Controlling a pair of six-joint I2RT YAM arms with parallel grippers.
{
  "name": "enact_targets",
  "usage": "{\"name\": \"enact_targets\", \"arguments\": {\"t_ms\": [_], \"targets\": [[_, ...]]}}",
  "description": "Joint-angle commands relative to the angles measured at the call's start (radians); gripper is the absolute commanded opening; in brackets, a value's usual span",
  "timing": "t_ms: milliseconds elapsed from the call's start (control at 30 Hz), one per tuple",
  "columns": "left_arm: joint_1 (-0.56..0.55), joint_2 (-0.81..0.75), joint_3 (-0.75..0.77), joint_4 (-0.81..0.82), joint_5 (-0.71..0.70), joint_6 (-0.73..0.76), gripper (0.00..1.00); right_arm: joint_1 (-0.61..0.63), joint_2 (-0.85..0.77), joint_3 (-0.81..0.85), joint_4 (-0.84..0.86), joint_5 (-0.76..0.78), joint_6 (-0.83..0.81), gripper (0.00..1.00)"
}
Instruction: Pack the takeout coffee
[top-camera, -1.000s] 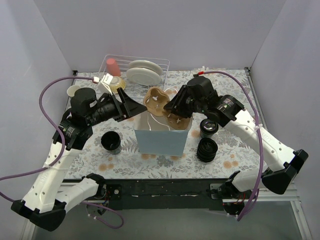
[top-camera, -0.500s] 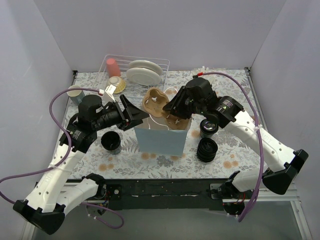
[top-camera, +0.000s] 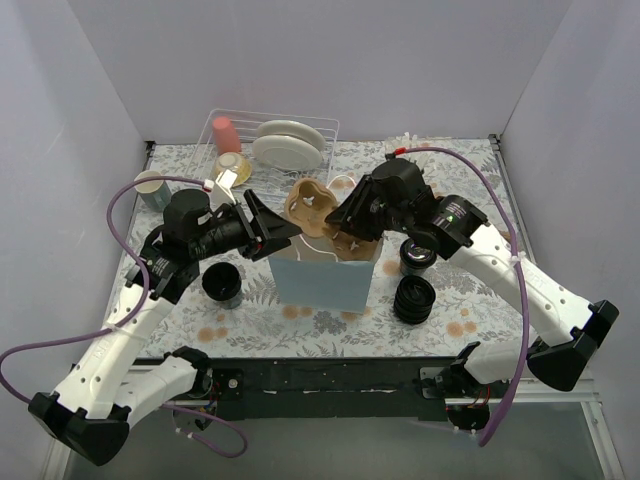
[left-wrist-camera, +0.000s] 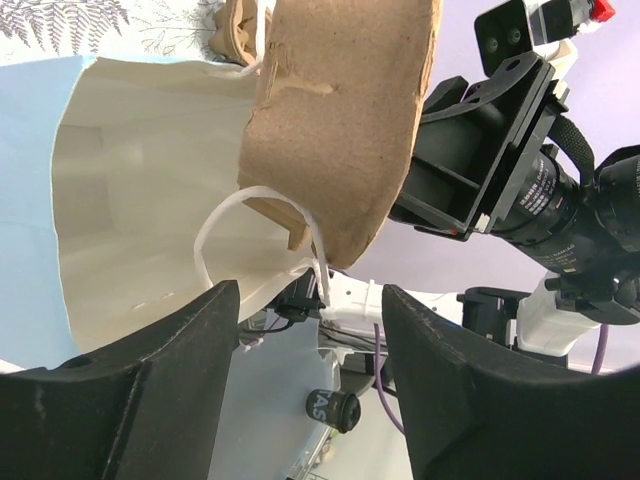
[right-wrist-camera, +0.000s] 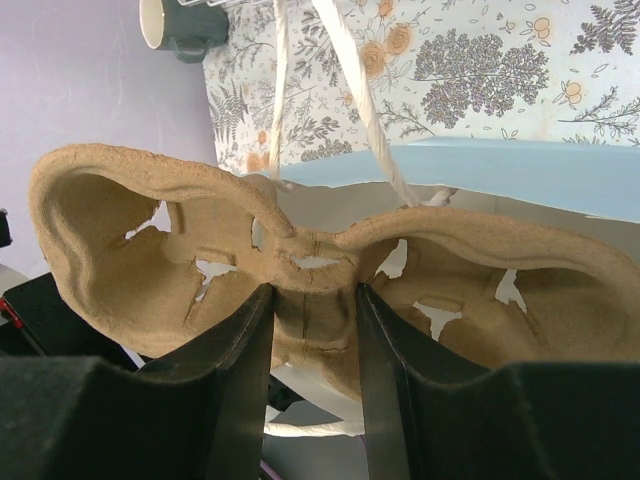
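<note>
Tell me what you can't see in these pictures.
Inside the bag: overhead view, the cardboard tray and right arm cover most of its mouth.
The coffee cup: overhead view, left arm hides part of it; absent from wrist views.
The stack of lids: overhead view, too small to count.

Top view looks down from the near edge; close wrist views face each other across the cup carrier and blue bag.
</note>
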Motion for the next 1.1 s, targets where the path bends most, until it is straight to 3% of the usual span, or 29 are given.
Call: {"name": "enact_targets", "arguments": {"t_ms": [0,300,500,767,1000,1067], "targets": [[-0.005,0.010,0.018,-0.014,-0.003,0.024,0.57,0.012,-0.028,-0.011,-0.023,0.023,0.004,0.33],[-0.005,0.027,0.178,-0.225,-0.221,0.145,0.57,0.018,0.003,0.003,-0.109,0.029,-0.045,0.33],[-0.005,0.052,0.195,-0.340,-0.316,0.179,0.49,0.022,0.021,0.003,-0.120,0.015,-0.067,0.33],[-0.005,0.040,0.101,-0.248,-0.209,0.208,0.47,0.031,0.006,-0.020,-0.137,0.020,-0.083,0.33],[-0.005,0.069,0.069,-0.225,-0.213,0.238,0.47,0.035,0.012,-0.020,-0.135,0.014,-0.096,0.33],[-0.005,0.075,0.069,-0.219,-0.216,0.245,0.39,0.035,0.015,-0.019,-0.132,0.015,-0.099,0.33]]}}
